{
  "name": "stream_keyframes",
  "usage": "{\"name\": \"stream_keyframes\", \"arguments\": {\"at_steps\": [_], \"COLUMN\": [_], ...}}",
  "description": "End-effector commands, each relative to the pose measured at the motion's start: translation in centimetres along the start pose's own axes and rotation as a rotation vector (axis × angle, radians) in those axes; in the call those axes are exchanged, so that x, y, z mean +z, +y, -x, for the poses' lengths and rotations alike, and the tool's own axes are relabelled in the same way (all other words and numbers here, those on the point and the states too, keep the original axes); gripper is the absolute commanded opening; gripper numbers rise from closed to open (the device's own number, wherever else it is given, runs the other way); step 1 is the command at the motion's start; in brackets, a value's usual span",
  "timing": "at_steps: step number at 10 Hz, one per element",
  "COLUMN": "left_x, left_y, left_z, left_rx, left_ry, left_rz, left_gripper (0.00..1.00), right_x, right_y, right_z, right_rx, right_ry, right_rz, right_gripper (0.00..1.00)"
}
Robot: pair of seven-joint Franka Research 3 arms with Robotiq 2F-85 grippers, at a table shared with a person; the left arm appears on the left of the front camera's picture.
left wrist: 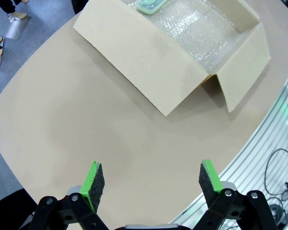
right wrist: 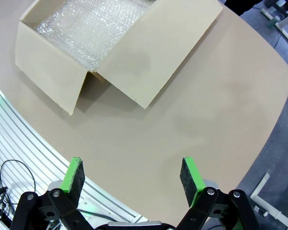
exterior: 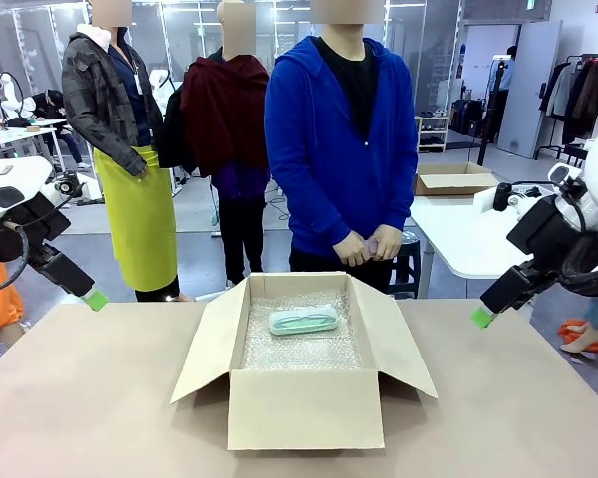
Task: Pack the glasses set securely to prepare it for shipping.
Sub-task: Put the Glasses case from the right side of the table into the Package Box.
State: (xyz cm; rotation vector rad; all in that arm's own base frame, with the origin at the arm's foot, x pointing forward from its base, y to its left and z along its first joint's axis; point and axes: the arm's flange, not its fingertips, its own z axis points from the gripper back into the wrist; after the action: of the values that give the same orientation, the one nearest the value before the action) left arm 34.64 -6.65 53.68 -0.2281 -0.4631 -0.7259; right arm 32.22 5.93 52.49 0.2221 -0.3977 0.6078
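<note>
The left claw (left wrist: pixel 150 172) and right claw (right wrist: pixel 132 170) are held spread and empty, 1 either side of the box (exterior: pixel 304 406). The green case (exterior: pixel 304 320) is laid inside it; the pink case (exterior: pixel 372 243), possibly in the person's hands (exterior: pixel 354 249) behind the box, is needed inside next.

Desk (exterior: pixel 90 398): tan top, rounded corners. One brown cardboard box (exterior: pixel 306 408) sits directly on it near the middle, flaps folded outward, touching the surface.

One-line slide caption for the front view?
Mint green glasses case lies on bubble wrap in the open cardboard box; left gripper and right gripper hover off to the sides.
</note>
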Motion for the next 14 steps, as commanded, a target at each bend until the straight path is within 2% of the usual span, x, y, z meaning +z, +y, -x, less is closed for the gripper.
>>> {"name": "stream_keyframes", "arguments": {"at_steps": [1,14], "left_x": [0.19,0.19], "left_y": [0.14,0.14], "left_z": [0.03,0.03], "left_rx": [-0.005,-0.005], "left_ry": [-0.011,-0.011], "left_rz": [0.009,0.009], "left_gripper": [1.0,1.0], "right_x": [-0.05,-0.05], "right_y": [0.05,0.05], "right_z": [-0.11,-0.11], "right_rx": [-0.013,-0.013], "right_ry": [-0.004,-0.004], "right_rz": [0.011,0.011], "right_gripper": [1.0,1.0]}}
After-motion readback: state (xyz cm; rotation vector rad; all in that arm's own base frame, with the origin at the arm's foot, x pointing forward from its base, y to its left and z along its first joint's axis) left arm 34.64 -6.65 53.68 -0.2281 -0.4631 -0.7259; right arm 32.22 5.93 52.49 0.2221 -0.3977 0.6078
